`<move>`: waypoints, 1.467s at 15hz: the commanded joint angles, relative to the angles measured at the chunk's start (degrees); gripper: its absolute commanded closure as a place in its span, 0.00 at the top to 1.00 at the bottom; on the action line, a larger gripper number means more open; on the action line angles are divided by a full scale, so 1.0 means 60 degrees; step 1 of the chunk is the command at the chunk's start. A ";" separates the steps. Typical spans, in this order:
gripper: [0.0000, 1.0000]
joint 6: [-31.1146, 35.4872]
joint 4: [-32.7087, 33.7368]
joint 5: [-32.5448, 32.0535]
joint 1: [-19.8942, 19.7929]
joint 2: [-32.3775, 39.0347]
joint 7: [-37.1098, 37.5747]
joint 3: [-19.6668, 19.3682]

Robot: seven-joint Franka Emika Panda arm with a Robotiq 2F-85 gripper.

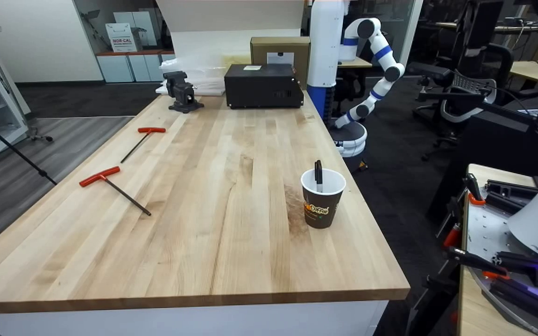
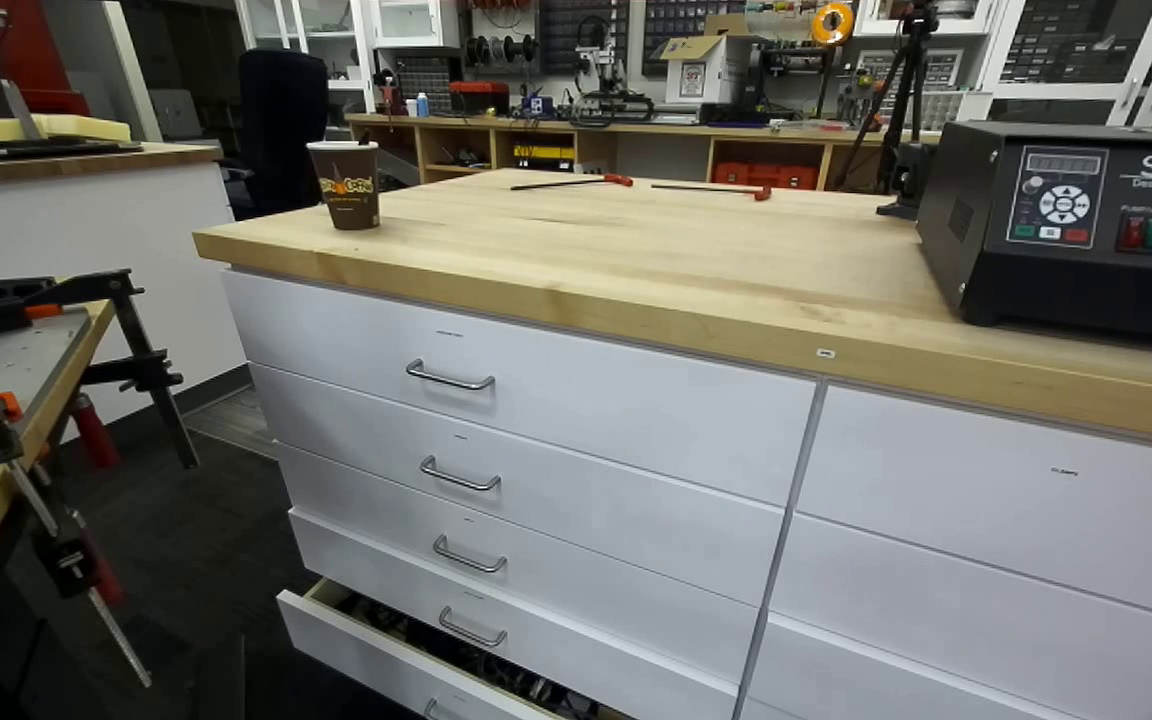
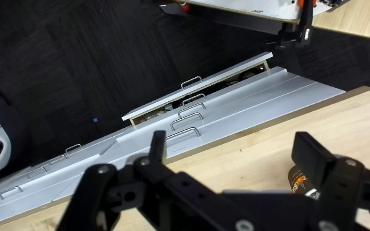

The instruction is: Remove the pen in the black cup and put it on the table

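Note:
The black cup (image 1: 318,210) stands upright near the right front corner of the table (image 1: 194,224) in an exterior view. The dark pen (image 1: 318,172) leans inside it with its upper end above the white rim. The cup also shows in an exterior view (image 2: 348,190), where the pen is mostly hidden. My gripper (image 3: 231,137) shows only in the wrist view. Its two fingers are wide apart with nothing between them, high above the table's edge. The cup (image 3: 296,179) is partly hidden behind the right finger there; the pen is not clearly visible.
Two red-handled tools (image 1: 99,176) (image 1: 152,130) lie on the table's left side. A vise (image 1: 185,95) and a big black box (image 1: 264,88) stand at the far end. A low drawer (image 2: 396,655) is pulled out. A side table with clamps (image 2: 126,300) stands apart from it.

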 commanded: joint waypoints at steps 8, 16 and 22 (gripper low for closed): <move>1.00 0.2560 -0.0593 0.1750 0.1100 0.1008 0.1463 0.1051; 1.00 0.6024 -0.0490 0.2090 0.1649 0.3583 0.1720 0.1820; 1.00 0.6655 0.0638 0.2099 0.1525 0.6542 0.1430 0.1317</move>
